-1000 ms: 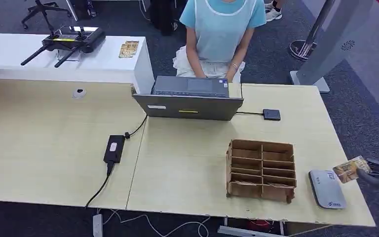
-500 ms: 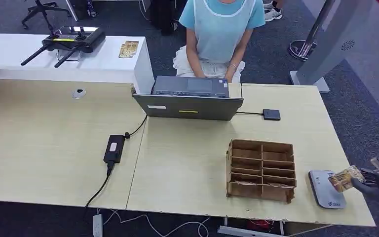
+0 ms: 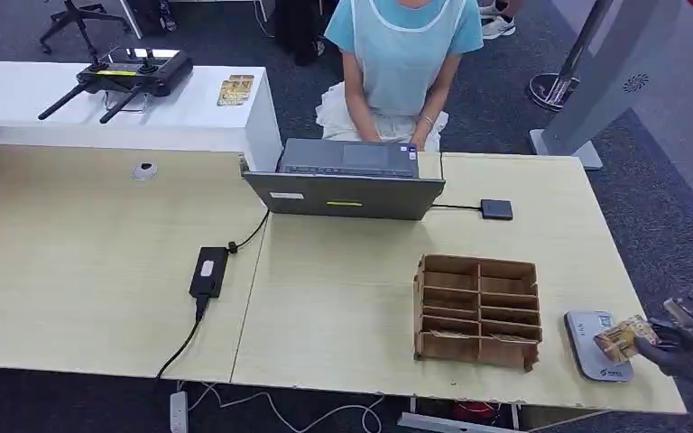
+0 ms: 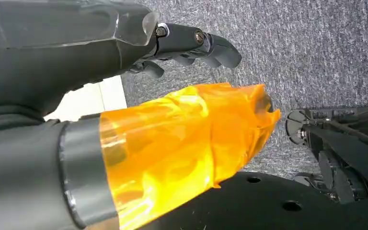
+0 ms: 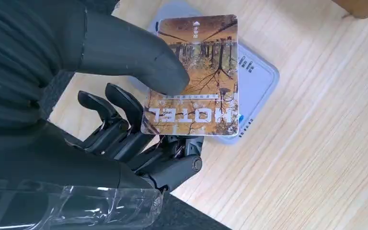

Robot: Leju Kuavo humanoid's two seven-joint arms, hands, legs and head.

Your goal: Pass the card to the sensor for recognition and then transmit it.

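Head view: the right hand (image 3: 686, 350) enters at 4 o'clock, at the worktop's (image 3: 343, 298) right-hand corner, grasping the card (image 3: 625, 337) — a picture card printed "HOTEL" — between its thumb and the darker fingers (image 5: 124, 129). The card hangs over the sensor (image 3: 595, 345), a flat grey-blue pad lying on the pale wood at 4 o'clock, just beside the brown compartment box (image 3: 478, 311); whether card and pad touch cannot be told. Right wrist view: the thumb (image 5: 134, 57) presses on the card's printed face, and the card covers much of the pad's top. Left wrist view: the left hand (image 4: 191, 45) hangs above grey carpet, its fingers curled in and grasping nothing, with an orange film over the thumb. At 12 o'clock a person (image 3: 403, 63) in a light blue top sits behind a laptop (image 3: 347, 180); a black power brick (image 3: 208, 271) lies at 9 o'clock.
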